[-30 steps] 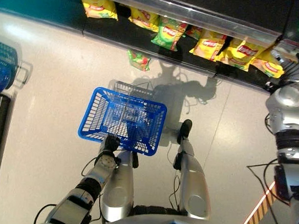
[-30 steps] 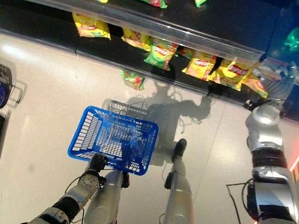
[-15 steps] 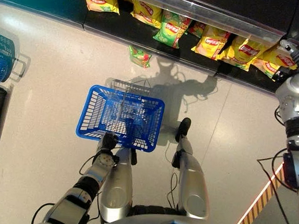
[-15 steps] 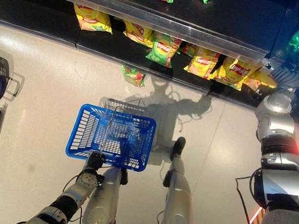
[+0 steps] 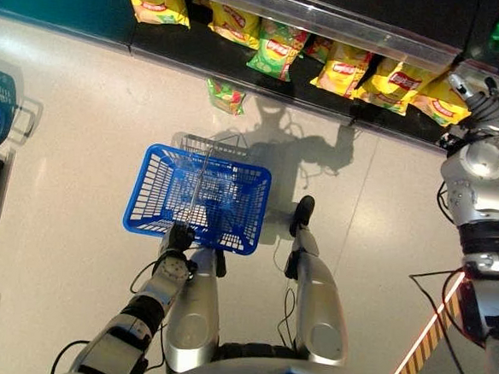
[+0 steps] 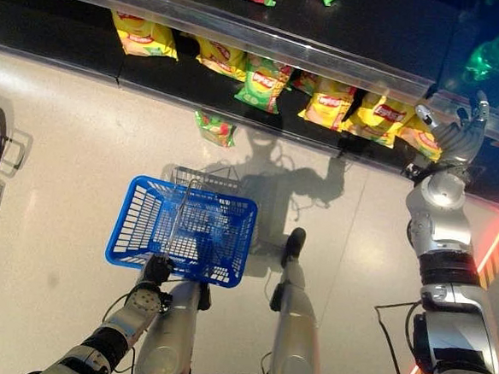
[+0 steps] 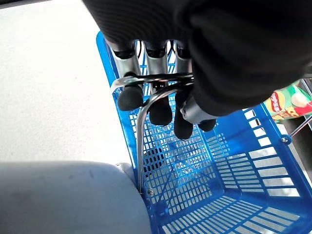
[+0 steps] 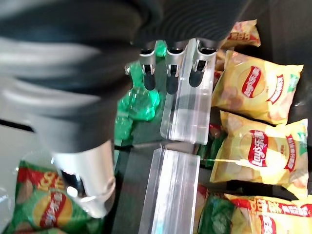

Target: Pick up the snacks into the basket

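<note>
My left hand has its fingers curled round the thin metal handle of the blue plastic mesh basket; my right hand is spread, holding nothing; beside its fingers sit yellow crinkly snack bags; I judge them light, soft, slippery; best pinched at the top seam.

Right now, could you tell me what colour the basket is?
Blue, with a metal handle; the basket shows best in the left eye view.
</note>
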{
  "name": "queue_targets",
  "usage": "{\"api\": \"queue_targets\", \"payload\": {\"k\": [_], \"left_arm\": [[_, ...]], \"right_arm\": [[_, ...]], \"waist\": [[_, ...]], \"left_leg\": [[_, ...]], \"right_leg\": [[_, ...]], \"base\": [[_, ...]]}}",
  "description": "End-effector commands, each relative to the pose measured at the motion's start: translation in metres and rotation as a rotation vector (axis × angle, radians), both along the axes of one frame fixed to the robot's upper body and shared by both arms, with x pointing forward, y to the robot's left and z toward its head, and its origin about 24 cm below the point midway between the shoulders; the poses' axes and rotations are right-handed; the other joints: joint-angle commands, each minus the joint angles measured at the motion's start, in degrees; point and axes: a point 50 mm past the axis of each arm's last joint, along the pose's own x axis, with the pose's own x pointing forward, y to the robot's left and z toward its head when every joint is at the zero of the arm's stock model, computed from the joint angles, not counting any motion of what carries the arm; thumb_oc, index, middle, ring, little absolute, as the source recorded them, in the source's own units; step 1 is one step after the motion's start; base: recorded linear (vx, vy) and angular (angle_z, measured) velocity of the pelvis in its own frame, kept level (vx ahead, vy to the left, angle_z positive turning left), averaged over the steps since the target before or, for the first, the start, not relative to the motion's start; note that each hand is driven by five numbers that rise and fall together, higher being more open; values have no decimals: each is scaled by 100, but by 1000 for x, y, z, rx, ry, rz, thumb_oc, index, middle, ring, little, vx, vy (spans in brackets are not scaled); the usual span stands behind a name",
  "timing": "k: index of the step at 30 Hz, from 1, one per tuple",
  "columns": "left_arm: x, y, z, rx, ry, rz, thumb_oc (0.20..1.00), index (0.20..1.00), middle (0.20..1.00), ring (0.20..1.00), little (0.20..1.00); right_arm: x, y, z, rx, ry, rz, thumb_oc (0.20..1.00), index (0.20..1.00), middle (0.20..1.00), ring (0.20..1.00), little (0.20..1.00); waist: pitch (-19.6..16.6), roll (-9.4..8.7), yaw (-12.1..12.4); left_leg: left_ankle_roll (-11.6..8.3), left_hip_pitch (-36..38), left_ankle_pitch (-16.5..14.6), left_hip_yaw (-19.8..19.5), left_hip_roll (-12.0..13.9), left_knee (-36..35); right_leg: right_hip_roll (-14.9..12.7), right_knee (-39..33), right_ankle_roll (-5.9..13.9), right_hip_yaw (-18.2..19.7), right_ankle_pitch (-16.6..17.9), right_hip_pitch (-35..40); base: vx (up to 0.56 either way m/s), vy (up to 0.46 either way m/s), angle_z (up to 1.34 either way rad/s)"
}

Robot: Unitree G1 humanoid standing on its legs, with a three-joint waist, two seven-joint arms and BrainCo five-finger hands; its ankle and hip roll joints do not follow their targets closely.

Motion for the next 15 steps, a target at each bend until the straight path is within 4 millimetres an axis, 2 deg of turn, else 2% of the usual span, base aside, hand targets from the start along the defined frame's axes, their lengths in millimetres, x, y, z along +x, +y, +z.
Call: {"api": "queue_targets", "payload": {"k": [1, 2, 9, 15], "left_arm": [[-38, 0, -29, -18, 152, 26, 200, 200, 200, 200, 200], [-40, -5, -31, -24, 162, 2, 200, 200, 200, 200, 200], [-42, -13, -34, 4, 191, -81, 200, 200, 200, 200, 200], [-46, -12, -37, 18, 208, -97, 200, 200, 200, 200, 200]], "right_arm": [[-14, -19, 48, -43, -181, -57, 1000, 1000, 1000, 1000, 1000], [-15, -22, 54, -53, -183, -66, 1000, 1000, 1000, 1000, 1000], [-22, -33, 75, -106, -201, -105, 1000, 1000, 1000, 1000, 1000], [-26, -45, 80, -145, -174, -149, 1000, 1000, 1000, 1000, 1000]], "waist": [[-95, 241, -11], [-159, 330, -34], [-318, 601, -106], [-365, 685, -146]], "left_leg": [[166, -471, 54, -133, -234, 142], [157, -463, 61, -120, -248, 117], [143, -320, 107, -55, -273, -53], [137, -196, 159, 0, -282, -202]], "right_leg": [[-138, 804, 383, -17, -850, 130], [-136, 766, 397, -10, -839, 130], [-125, 627, 431, 73, -797, 199], [-117, 555, 444, 78, -783, 271]], "base": [[-7, 7, -16], [0, 6, -10], [2, 8, -5], [13, -23, -7]]}}
